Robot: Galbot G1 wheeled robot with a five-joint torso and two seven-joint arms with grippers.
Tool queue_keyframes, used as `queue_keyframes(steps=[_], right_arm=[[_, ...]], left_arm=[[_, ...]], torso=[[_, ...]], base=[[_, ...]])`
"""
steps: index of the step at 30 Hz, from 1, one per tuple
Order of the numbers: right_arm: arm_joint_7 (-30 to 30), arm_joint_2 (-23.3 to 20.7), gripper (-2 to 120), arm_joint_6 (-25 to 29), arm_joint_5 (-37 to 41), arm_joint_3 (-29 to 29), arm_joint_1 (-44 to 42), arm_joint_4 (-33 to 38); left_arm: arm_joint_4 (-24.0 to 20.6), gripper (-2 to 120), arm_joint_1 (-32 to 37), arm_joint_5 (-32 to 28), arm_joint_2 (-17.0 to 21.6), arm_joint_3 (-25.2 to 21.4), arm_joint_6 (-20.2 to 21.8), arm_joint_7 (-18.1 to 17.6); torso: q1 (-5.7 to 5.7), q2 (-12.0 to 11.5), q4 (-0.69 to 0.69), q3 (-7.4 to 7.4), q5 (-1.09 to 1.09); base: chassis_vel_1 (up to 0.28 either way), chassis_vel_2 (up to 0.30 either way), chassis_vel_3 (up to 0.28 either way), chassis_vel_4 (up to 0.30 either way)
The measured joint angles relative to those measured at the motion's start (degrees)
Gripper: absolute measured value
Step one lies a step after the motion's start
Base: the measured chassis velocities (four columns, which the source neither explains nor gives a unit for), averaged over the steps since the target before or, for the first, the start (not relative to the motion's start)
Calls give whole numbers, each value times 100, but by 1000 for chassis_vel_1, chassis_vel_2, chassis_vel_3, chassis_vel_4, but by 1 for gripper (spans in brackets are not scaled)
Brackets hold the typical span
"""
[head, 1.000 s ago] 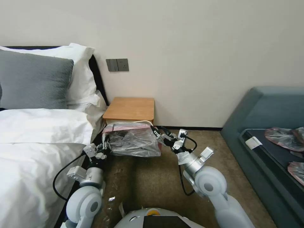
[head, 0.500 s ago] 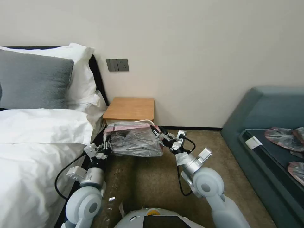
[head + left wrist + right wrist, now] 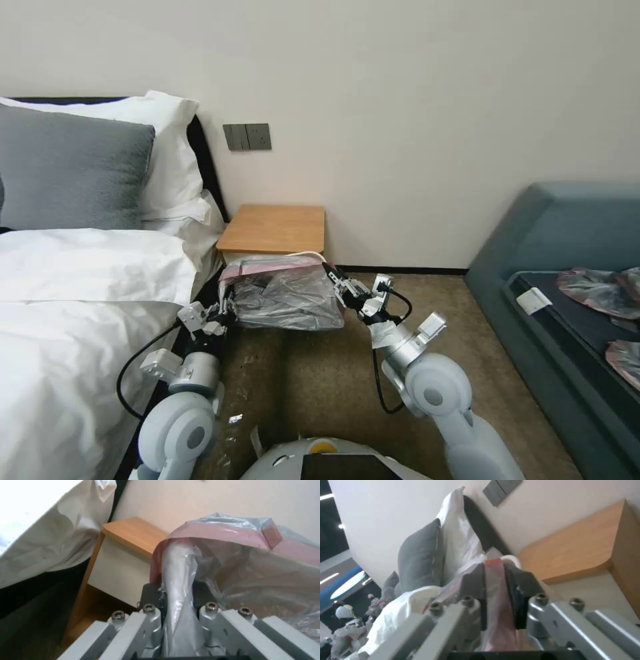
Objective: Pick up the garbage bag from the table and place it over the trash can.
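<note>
The garbage bag (image 3: pixel 283 297), grey and wrinkly with a pinkish-red rim, hangs stretched between my two grippers in front of the table (image 3: pixel 273 228). My left gripper (image 3: pixel 223 312) is shut on the bag's left edge, and its fingers (image 3: pixel 151 597) pinch a twisted fold of plastic (image 3: pixel 176 575). At the bag's right corner, my right gripper (image 3: pixel 332 275) is shut on the pink rim (image 3: pixel 495 585). A white curved rim (image 3: pixel 305 255), apparently the trash can, peeks out just above the bag. The rest of it is hidden behind the plastic.
A bed with white linen (image 3: pixel 80 287) and a grey pillow (image 3: pixel 67 170) lies close on the left. A blue-grey sofa (image 3: pixel 567 267) on the right carries other plastic bags (image 3: pixel 597 290). Brown carpet (image 3: pixel 327 380) lies between them, and wall sockets (image 3: pixel 247 137) sit above the table.
My right gripper has closed on the bag's pink rim. The left gripper has stayed put.
</note>
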Motion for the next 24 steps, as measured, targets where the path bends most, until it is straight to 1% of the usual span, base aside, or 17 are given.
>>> queue_keyframes(steps=[1,2,3,4,13,15,24], right_arm=[[0,0,12,0,0,0,0,0],[0,2,8,1,-11,1,-2,0],[0,4,6,1,-22,1,-2,0],[-1,6,0,2,-35,3,-3,-4],[13,-33,0,40,-25,39,77,2],[75,-109,0,51,18,75,176,-5],[276,-278,0,88,235,146,555,-378]], left_arm=[[0,8,0,0,0,0,0,0],[0,8,0,2,-1,3,1,5],[1,8,0,4,-2,5,1,9],[1,8,0,5,-2,7,2,15],[13,8,5,34,8,17,3,59],[20,8,23,72,22,26,3,144],[33,8,79,177,51,136,15,341]], torso=[[0,0,0,0,0],[0,0,0,0,0],[0,0,0,0,0],[0,0,0,0,0],[0,0,0,0,0],[0,0,0,0,0],[0,0,0,0,0]], base=[[0,0,0,0],[0,0,0,0],[0,0,0,0],[0,0,0,0],[0,0,0,0],[0,0,0,0],[0,0,0,0]])
